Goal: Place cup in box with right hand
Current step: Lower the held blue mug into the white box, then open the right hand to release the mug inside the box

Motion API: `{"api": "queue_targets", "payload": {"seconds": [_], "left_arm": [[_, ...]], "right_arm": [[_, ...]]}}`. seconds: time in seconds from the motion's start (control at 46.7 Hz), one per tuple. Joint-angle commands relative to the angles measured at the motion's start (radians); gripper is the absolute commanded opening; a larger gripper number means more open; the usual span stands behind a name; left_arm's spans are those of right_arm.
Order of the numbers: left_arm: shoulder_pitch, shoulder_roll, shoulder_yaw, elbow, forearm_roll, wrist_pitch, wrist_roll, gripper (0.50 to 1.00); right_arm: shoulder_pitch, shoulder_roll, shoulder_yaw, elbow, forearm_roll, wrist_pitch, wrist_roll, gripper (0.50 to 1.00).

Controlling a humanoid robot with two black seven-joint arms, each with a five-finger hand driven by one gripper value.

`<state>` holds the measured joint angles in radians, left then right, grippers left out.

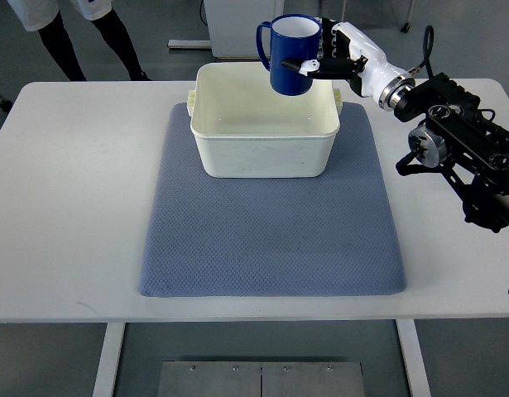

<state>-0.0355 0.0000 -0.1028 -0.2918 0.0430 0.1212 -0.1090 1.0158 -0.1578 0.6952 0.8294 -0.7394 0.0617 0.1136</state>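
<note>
A dark blue cup (288, 55) with a white inside and a handle on its left hangs upright above the far right part of the cream plastic box (262, 153). My right hand (330, 58) comes in from the right edge and is shut on the cup, its white and black fingers wrapped around the cup's right side. The box stands on the far part of a blue-grey mat (271, 240) and nothing shows inside it. My left arm is out of view.
The white table (72, 207) carries the mat. My right arm's black forearm (469, 157) stretches over the table's right side. A person's legs (88, 37) stand beyond the far left corner. White furniture (237, 25) stands behind the box.
</note>
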Motion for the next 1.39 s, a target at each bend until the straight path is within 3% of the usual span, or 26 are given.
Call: {"api": "queue_targets", "payload": {"seconds": [0.0,0.728,0.749,0.77,0.792,0.92,1.07,1.22,1.369], "left_arm": [[0.0,0.0,0.0,0.0,0.0,0.0,0.0,1.0],[0.0,0.0,0.0,0.0,0.0,0.0,0.0,1.0],[0.0,0.0,0.0,0.0,0.0,0.0,0.0,1.0],[0.0,0.0,0.0,0.0,0.0,0.0,0.0,1.0],[0.0,0.0,0.0,0.0,0.0,0.0,0.0,1.0],[0.0,0.0,0.0,0.0,0.0,0.0,0.0,1.0],[-0.001,0.0,0.0,-0.001,0.0,0.0,0.0,1.0],[0.0,0.0,0.0,0.0,0.0,0.0,0.0,1.0],[0.0,0.0,0.0,-0.001,0.0,0.0,0.0,1.0]], "right_arm": [[-0.014,0.017,-0.002,-0.018,0.0,-0.019,0.011,0.5],[-0.055,0.087,-0.059,-0.065,0.002,-0.091,0.04,0.5],[-0.055,0.087,-0.059,-0.065,0.002,-0.089,0.04,0.531],[-0.055,0.087,-0.059,-0.065,0.002,-0.089,0.04,0.599],[-0.055,0.087,-0.059,-0.065,0.002,-0.089,0.041,0.637],[-0.055,0.089,-0.059,-0.065,0.003,-0.089,0.051,0.753],[-0.054,0.093,-0.059,-0.064,0.003,-0.091,0.051,0.838],[-0.054,0.093,-0.059,-0.061,0.003,-0.091,0.051,0.966],[-0.052,0.093,-0.059,-0.059,0.005,-0.089,0.051,0.989]]}}
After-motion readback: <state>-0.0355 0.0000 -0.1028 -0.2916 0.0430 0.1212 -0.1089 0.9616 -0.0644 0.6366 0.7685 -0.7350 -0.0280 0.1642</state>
